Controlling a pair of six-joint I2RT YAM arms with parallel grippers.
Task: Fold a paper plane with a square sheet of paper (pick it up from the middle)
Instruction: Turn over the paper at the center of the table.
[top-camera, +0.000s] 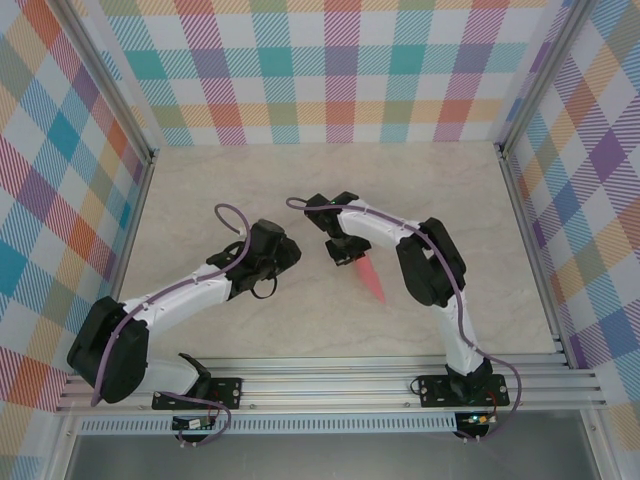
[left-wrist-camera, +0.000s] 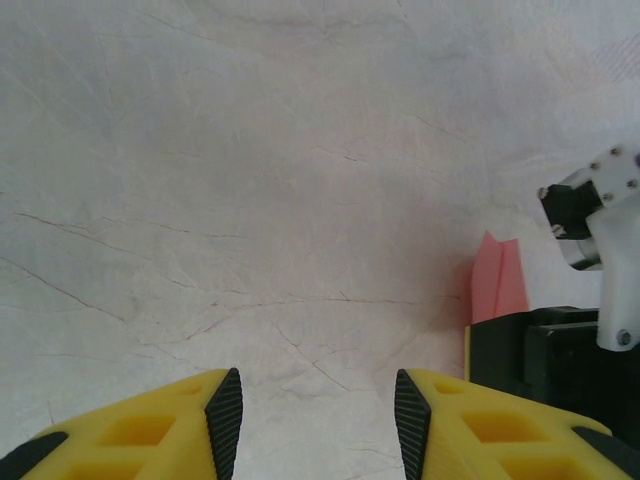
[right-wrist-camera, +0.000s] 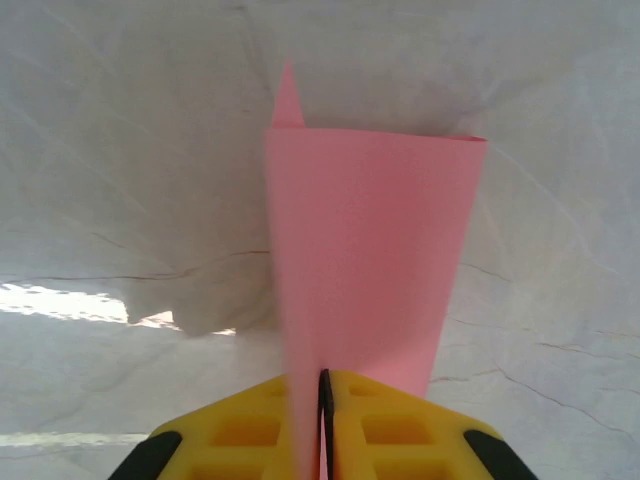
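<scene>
Pink paper plane (right-wrist-camera: 370, 240) in right gripper (right-wrist-camera: 323, 388), table (top-camera: 250, 190) seemingly bare around

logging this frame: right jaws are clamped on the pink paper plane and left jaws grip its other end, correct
Not quite: the left jaws grip nothing. The left wrist view shows them open above the table, the paper plane off to their side. The right jaws are clamped on it.

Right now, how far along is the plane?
Done: the paper looks folded into a narrow, tapered plane. In hand: the right gripper pinches it, jaws shut on it; the left gripper is open and empty above the table. Left: probably setting it down and letting go. I cannot tell whether more folds are needed.
</scene>
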